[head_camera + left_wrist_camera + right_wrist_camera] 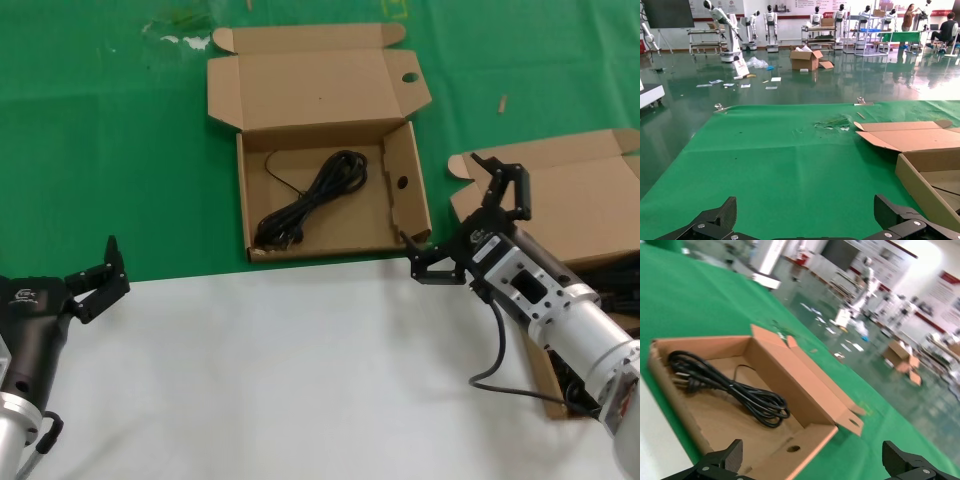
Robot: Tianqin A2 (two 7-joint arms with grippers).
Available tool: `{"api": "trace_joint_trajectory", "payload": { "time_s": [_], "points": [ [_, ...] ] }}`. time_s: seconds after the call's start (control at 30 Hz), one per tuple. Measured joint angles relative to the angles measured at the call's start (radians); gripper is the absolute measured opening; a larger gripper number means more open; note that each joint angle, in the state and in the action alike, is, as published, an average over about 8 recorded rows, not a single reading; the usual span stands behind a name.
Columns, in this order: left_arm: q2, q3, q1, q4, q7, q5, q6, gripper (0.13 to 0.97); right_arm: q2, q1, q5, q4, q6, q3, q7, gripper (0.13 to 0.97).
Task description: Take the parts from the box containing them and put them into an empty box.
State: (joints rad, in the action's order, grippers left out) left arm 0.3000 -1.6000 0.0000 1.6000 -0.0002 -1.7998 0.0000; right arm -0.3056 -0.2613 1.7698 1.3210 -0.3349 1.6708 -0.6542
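Observation:
The box with the hole-punched lid tab [300, 100] lies open at the middle back, with one black cable bundle [315, 195] lying slantwise inside. It also shows in the right wrist view [810, 412] with the bundle [735, 390]. The other brown box [570, 195] is partly seen at the right, with dark cables [618, 280] at its edge behind my right arm. My right gripper [458, 215] is open and empty, between the two boxes, just off the middle box's front right corner. My left gripper [98, 280] is open and empty at the front left.
A green cloth [100, 130] covers the back of the table and a white surface [280, 370] the front. The left wrist view shows green cloth [790, 165] and a corner of the open box [920, 175] beyond my left gripper [807, 215].

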Motion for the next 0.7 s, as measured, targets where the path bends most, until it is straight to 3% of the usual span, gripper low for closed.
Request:
{"api": "trace_joint_trajectory", "payload": {
  "time_s": [0.7],
  "points": [
    [0.000,0.000,0.000,0.000,0.000,0.000,0.000,0.966,0.004,0.175,0.020,0.187,0.224,-0.047,0.438,0.966]
  ]
}}
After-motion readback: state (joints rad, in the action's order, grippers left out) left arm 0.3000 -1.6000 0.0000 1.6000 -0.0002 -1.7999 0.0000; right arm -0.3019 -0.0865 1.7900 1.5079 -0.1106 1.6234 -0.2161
